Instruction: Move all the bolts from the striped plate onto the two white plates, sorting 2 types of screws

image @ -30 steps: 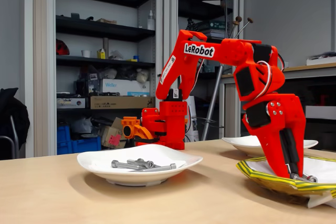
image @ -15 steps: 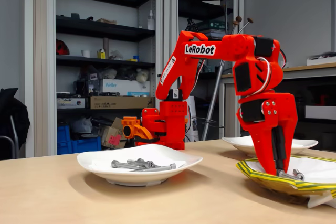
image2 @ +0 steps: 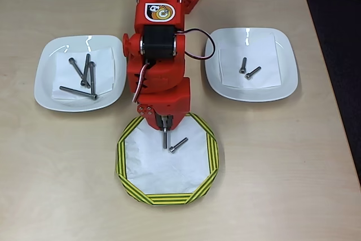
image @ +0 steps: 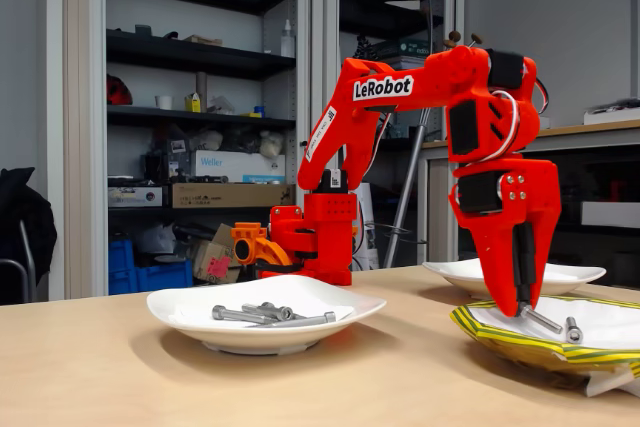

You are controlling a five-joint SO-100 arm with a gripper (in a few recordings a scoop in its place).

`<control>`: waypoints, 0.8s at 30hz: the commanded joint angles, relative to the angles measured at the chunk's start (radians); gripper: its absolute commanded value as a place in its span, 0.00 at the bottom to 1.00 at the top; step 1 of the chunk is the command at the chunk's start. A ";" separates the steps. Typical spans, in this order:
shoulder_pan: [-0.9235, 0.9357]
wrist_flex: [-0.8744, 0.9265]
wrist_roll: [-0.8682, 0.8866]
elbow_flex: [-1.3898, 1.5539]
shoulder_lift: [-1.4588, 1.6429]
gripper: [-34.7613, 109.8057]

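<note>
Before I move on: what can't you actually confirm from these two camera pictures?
- Overhead view: the gripper fingertips sit under the arm's body, so its grip on the bolt is unclear.
- Fixed view: the far white plate is partly behind the arm; its contents are hidden.
- Fixed view: the striped plate is cut by the right edge.

Wooden table; cluttered shelves; blue crates.
</note>
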 commanded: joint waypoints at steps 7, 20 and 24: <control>-0.054 0.069 0.044 -0.020 0.135 0.24; -0.414 0.087 0.430 0.526 0.706 0.24; -0.586 -0.043 0.620 0.862 0.927 0.24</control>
